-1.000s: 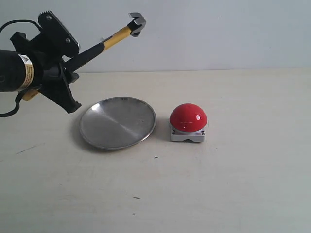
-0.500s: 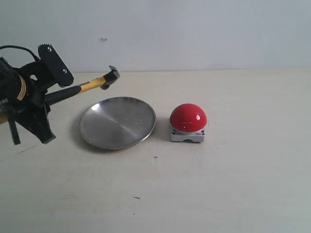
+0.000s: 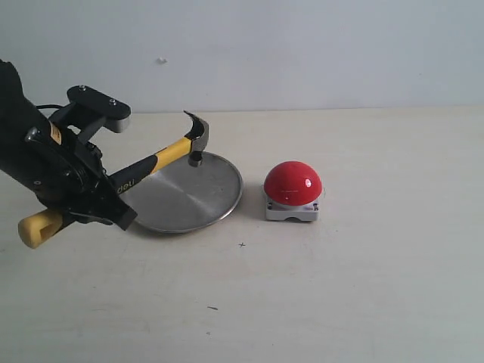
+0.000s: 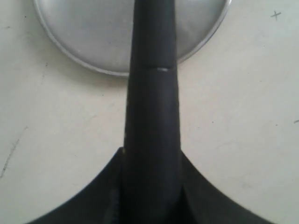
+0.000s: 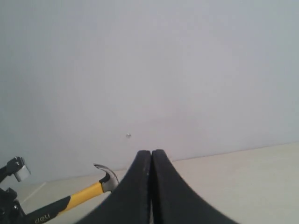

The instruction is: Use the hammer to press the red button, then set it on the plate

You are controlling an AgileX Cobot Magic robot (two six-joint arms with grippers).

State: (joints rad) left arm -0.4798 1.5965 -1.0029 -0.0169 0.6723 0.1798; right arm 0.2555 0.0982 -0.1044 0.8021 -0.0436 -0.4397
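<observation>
Be careful with the release here
Your left gripper (image 3: 117, 178) stands beside the round silver metal plate (image 3: 221, 206) and is clamped on the small claw hammer with the yellow-and-black handle (image 3: 170, 155), which hangs tilted, head above the plate's far part, handle end outside the rim. If you let go so, the handle's weight may tip it off, or the head may slide toward the glossy red dome button on its grey base (image 3: 293, 184) nearby. The right gripper (image 5: 151, 158) has its jaws pressed together on nothing
</observation>
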